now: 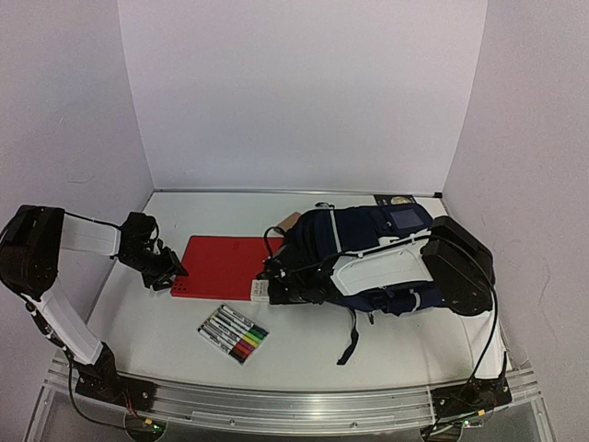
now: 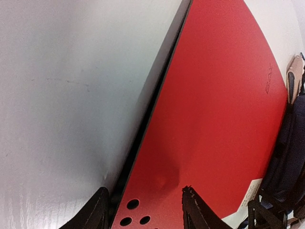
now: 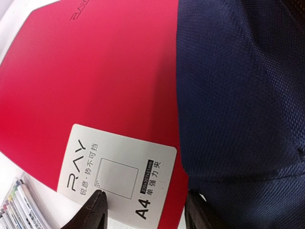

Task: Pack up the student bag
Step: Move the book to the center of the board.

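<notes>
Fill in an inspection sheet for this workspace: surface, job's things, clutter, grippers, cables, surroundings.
Surface: white table, flat.
Job's things: navy bag lying at the right, a strap trailing toward the near edge; red folder flat beside it, its right end at the bag; markers in front of the folder.
Clutter: dark, patterned flat item behind the bag at the back right; brown piece behind the folder's right end.
Grippers: left gripper open, over the folder's left edge; right gripper open, over the folder's label next to the bag.
Cables: black cable hanging at the right, down to the rail.
Surroundings: plain walls on three sides; metal rail along the near edge.
</notes>
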`<state>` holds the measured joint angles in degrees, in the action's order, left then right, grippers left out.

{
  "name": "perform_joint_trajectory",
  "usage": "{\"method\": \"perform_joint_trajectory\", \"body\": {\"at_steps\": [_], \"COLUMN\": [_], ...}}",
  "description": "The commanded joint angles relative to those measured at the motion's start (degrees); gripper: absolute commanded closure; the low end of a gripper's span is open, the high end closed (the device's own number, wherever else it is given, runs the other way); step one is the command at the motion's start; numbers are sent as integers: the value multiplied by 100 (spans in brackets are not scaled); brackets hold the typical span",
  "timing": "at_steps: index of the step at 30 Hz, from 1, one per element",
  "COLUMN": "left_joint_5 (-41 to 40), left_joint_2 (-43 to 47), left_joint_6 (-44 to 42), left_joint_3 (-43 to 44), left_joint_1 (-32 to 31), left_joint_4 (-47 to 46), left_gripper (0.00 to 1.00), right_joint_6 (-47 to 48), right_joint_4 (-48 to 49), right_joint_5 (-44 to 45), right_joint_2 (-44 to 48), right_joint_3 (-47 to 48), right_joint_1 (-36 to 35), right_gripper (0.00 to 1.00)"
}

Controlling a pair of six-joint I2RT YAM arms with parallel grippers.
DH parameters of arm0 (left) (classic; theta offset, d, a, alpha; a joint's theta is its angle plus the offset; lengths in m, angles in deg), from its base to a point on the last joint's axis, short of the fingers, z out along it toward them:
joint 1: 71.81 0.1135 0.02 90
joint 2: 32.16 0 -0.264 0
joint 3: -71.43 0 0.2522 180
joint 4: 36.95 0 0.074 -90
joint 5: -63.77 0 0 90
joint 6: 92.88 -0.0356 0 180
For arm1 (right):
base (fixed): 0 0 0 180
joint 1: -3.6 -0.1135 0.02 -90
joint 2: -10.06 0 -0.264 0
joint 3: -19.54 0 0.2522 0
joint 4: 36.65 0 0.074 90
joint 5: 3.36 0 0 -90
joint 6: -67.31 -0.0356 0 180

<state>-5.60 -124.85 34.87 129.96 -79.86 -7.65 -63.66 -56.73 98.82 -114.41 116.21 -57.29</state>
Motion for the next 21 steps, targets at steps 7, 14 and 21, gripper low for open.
{"method": "perform_joint_trajectory", "body": {"at_steps": [7,14,21], "left_joint_5": [151,144,-110], "left_joint_2": [1458,1795,1877], "left_joint_6": [402,861,1034], "left_joint_3": [-113,-470,-874], "left_joint_1": [-76,-76,-79], "left_joint_4": [669,1085,1288], "left_gripper": [50,52,47], "right_joint_6": [714,352,-239], "right_joint_4": [1412,1408,1406], "right_joint_5": [-1170,-1527,-1789], "right_joint_2": [1112,1476,1488], "right_joint_3": [-186,-553,-1208], "right_joint_1": [-304,-393,-450], "right_gripper": [55,58,58]}}
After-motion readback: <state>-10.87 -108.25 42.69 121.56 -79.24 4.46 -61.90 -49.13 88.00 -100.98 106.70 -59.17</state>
